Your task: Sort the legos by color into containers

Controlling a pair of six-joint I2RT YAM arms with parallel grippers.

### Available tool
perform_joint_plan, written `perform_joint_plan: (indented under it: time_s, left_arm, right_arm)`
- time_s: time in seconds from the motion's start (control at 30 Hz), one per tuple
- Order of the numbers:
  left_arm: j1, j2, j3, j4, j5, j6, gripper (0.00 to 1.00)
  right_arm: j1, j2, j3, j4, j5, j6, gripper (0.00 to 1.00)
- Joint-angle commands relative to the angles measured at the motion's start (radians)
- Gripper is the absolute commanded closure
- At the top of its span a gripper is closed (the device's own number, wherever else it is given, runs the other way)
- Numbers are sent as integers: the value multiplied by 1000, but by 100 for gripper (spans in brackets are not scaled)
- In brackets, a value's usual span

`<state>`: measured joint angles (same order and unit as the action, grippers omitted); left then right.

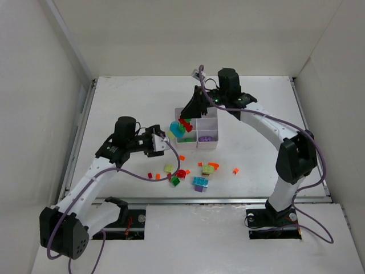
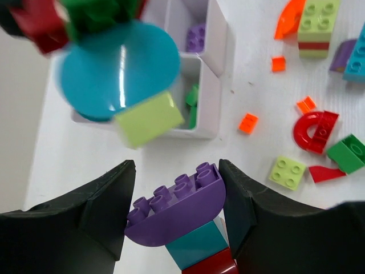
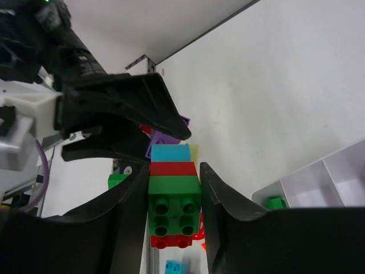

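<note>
Left claw (image 2: 177, 169) closed on a purple half-round plastic brick (image 2: 177, 212). Right claw (image 3: 173, 171) closed on a green square plastic brick (image 3: 174, 201), near the white divided plastic tray (image 3: 319, 191).

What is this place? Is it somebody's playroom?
Probably not a playroom: it looks like a robot test booth. Plain white walls box in a white table, a left arm and a right arm are bolted at its near edge, and the only toys are legos beside a sorting tray.
</note>
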<state>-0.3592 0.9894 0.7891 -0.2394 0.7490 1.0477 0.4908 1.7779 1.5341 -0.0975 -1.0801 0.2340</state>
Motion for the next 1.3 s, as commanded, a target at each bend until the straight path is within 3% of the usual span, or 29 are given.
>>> perform_joint_plan:
  time_s: [0.0,0.17,0.37,0.53,0.63,0.8,0.83,0.93,0.97,1.13,1.27]
  left_arm:
    - [40,20,-63,5,-30,-2,100]
    - [71,90,-148,-6,-42,46,97]
    - [80,133,-220,112,-42,5,88]
    - [89,143,-232,134,-42,9,64]
    - [89,143,-203,134,-42,0,44]
    - [89,143,-119,159,-19,-52,28]
    - [89,143,-110,175,-19,-84,15]
    - [89,143,-87,198,-19,-95,12]
    - [89,143,-56,198,-19,-104,1]
    - [62,100,15,328,-16,-257,0]
    - [19,136,93,318,-39,-291,0]
  right_arm:
    - [-9,-3,28,32,3,11,100]
    - [-18,-14,9,32,37,21,100]
    - [-18,-23,-11,32,72,21,100]
    - [-18,-32,-11,32,72,21,100]
    - [-18,-32,-11,32,72,21,100]
    - [-18,-23,-11,32,82,21,100]
    - [-18,-23,-11,32,82,21,100]
    - [-18,-14,-2,32,82,21,100]
    - [-18,-14,-2,32,82,21,100]
    - [-18,-14,17,32,163,51,100]
    - [-18,8,64,32,189,83,100]
